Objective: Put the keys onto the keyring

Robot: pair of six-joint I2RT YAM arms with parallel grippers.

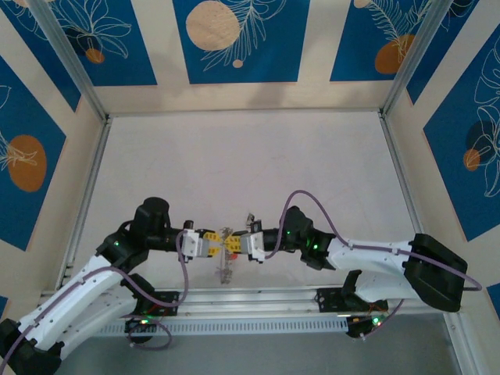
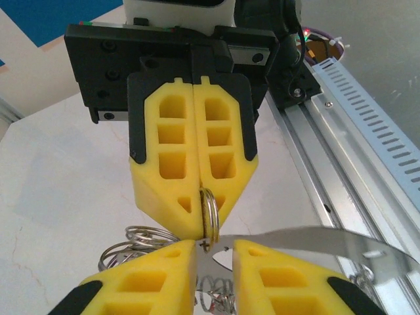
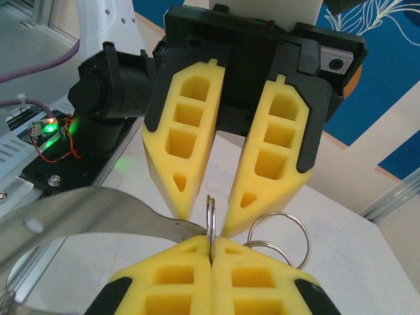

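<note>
Keyring [image 3: 210,213] one, left tool [image 2: 214,254], right tool [image 3: 211,246]

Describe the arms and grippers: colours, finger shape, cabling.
Both arms match. The left arm and right arm have white link shells with black joints. A purple cable loops along each, and small green lights glow on the joints. The left gripper and right gripper carry yellow fingers with rectangular hollow pockets, tapering to wedge tips, backed by black mounts.

Satin metal keyring [image 3: 85,210]; glossy metal split ring [image 3: 210,210].
</note>
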